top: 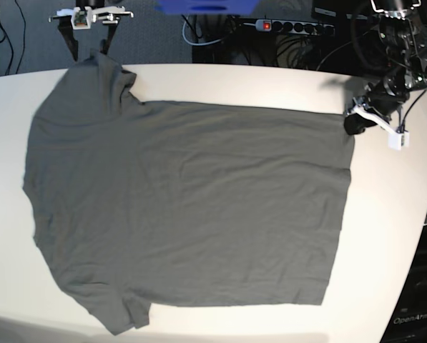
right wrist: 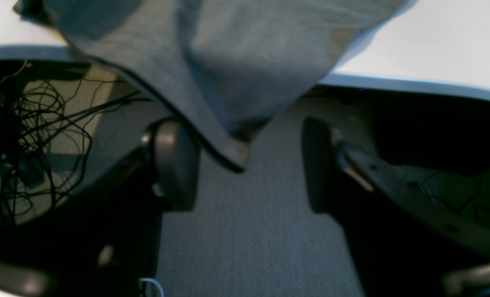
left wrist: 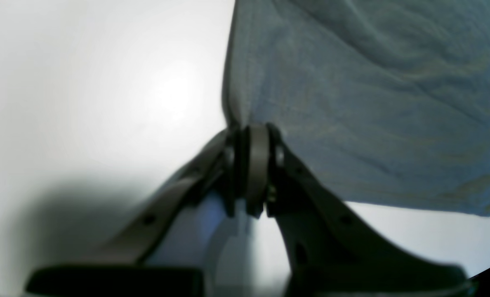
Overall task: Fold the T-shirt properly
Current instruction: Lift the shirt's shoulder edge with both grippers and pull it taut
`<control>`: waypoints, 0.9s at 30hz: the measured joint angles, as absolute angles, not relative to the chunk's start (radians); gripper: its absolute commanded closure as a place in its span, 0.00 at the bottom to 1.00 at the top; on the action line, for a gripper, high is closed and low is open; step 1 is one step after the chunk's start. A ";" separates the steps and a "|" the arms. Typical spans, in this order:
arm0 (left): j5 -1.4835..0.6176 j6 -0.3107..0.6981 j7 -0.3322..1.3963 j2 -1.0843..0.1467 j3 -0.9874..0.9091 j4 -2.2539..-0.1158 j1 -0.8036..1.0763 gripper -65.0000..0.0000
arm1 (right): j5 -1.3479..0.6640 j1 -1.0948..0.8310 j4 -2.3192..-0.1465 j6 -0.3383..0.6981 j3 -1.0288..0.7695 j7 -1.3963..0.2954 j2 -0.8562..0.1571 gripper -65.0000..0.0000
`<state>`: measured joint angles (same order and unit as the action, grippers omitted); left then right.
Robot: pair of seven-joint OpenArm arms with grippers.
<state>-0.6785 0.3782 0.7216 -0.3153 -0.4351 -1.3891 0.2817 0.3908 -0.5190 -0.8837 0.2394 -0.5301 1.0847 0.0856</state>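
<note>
The dark grey T-shirt (top: 184,207) lies spread flat on the white table (top: 392,236), sleeves to the left and hem to the right. My left gripper (top: 355,124) is shut on the far corner of the hem; in the left wrist view its jaws pinch the fabric edge (left wrist: 245,119). My right gripper (right wrist: 247,165) is open beyond the table's far left edge. The tip of the far sleeve (right wrist: 228,144) hangs over the edge between its fingers (right wrist: 175,165), and I cannot tell if it touches them. In the base view the right gripper (top: 91,44) sits behind that sleeve (top: 102,68).
Past the table's far edge are grey carpet (right wrist: 249,239), a tangle of cables (right wrist: 34,123), a power strip (top: 292,26) and a blue object (top: 206,7). The table's curved edge (top: 420,264) runs down the right side.
</note>
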 measured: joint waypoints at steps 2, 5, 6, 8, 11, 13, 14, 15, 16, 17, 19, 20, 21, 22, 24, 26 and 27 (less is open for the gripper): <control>-0.678 0.378 0.722 -0.315 -0.435 -1.389 0.282 0.96 | 0.390 -0.520 -0.884 0.237 -0.530 1.085 0.086 0.68; -0.678 0.378 0.722 -0.315 -0.435 -1.389 0.282 0.96 | 0.390 -0.519 -0.884 0.237 -0.530 1.085 0.086 0.83; -0.678 0.378 0.722 -0.315 -0.435 -1.389 0.282 0.96 | 0.390 -0.519 -0.884 0.237 -0.530 1.085 0.086 0.86; -0.678 0.378 0.722 -0.315 -0.435 -1.389 0.282 0.96 | 0.390 -0.519 -0.884 0.237 -0.530 1.085 0.086 0.90; -0.678 0.378 0.722 -0.315 -0.435 -1.389 0.282 0.96 | 0.391 -0.519 -0.884 0.237 -0.530 1.085 0.086 0.92; -0.678 0.378 0.722 -0.315 -0.435 -1.389 0.282 0.96 | 0.391 -0.519 -0.884 0.237 -0.530 1.085 0.086 0.96; -0.678 0.378 0.722 -0.315 -0.435 -1.389 0.282 0.96 | 0.390 -0.519 -0.884 0.237 -0.530 1.085 0.086 0.98; -0.678 0.378 0.722 -0.315 -0.435 -1.389 0.282 0.96 | 0.390 -0.519 -0.884 0.237 -0.530 1.086 0.086 0.99; -0.678 0.378 0.722 -0.315 -0.435 -1.389 0.282 0.96 | 0.391 -0.520 -0.884 0.237 -0.530 1.100 0.086 0.99; -0.678 0.378 0.722 -0.315 -0.435 -1.389 0.282 0.96 | 0.391 -0.522 -0.884 0.237 -0.530 1.127 0.086 0.99; -0.678 0.378 0.722 -0.315 -0.435 -1.389 0.282 0.96 | 0.390 -0.529 -0.884 0.237 -0.547 1.191 0.090 0.99; -0.677 0.377 0.723 -0.315 -0.435 -1.394 0.282 0.96 | 0.389 -0.534 -0.884 0.236 -0.557 1.219 0.095 0.99; -0.665 0.373 0.726 -0.313 -0.435 -1.402 0.283 0.96 | 0.386 -0.539 -0.884 0.236 -0.572 1.245 0.102 0.99; -0.656 0.368 0.731 -0.313 -0.434 -1.414 0.283 0.96 | 0.387 -0.543 -0.884 0.236 -0.587 1.266 0.113 0.99; -0.641 0.358 0.746 -0.312 -0.430 -1.438 0.286 0.96 | 0.392 -0.546 -0.883 0.237 -0.606 1.277 0.126 0.99; -0.634 0.355 0.753 -0.312 -0.430 -1.454 0.295 0.96 | 0.391 -0.545 -0.883 0.236 -0.611 1.283 0.127 0.99; -0.634 0.355 0.752 -0.312 -0.430 -1.455 0.298 0.96 | 0.391 -0.546 -0.884 0.237 -0.611 1.289 0.127 0.99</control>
